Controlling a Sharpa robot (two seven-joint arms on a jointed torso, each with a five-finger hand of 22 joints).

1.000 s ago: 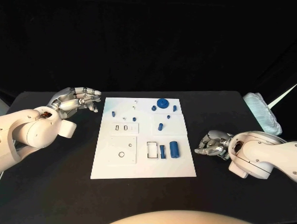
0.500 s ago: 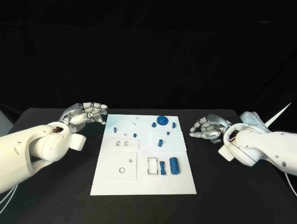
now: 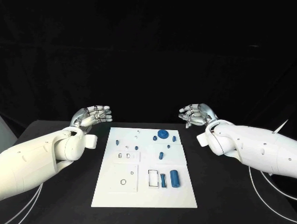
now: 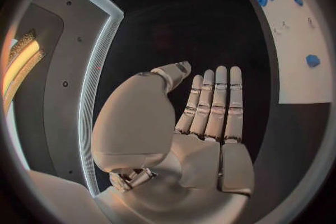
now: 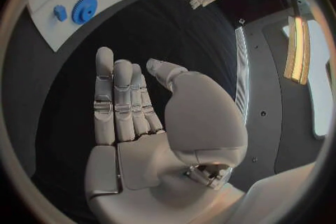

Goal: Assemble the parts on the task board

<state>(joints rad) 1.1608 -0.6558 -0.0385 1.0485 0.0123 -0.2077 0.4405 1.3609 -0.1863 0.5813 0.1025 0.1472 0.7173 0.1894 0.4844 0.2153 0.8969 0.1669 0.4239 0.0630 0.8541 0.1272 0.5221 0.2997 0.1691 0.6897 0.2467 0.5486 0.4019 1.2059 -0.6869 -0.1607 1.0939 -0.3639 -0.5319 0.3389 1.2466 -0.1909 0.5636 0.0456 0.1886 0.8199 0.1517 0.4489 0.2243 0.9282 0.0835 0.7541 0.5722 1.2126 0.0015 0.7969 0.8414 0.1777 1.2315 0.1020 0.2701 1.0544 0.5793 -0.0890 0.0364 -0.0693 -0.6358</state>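
**Both hands raised, board still waiting**

Head view: the white task board [image 3: 145, 168] lies mid-table, its blue parts loose on it: a gear [image 3: 162, 133] at the far edge, a cylinder [image 3: 174, 178] near the front. The left hand [image 3: 93, 115] and right hand [image 3: 197, 115] hover beyond the board's far corners, holding nothing.

Left wrist view: the left hand's fingers [image 4: 213, 101] are straight, side by side, empty.

Right wrist view: likewise [image 5: 119, 95]. Assembly appears barely begun.

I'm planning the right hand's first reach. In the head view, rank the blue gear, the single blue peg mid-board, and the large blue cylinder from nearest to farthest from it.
From the right hand:
1. Blue gear, at the task board's far edge.
2. Blue peg, mid-board.
3. Large blue cylinder, near edge, right side.
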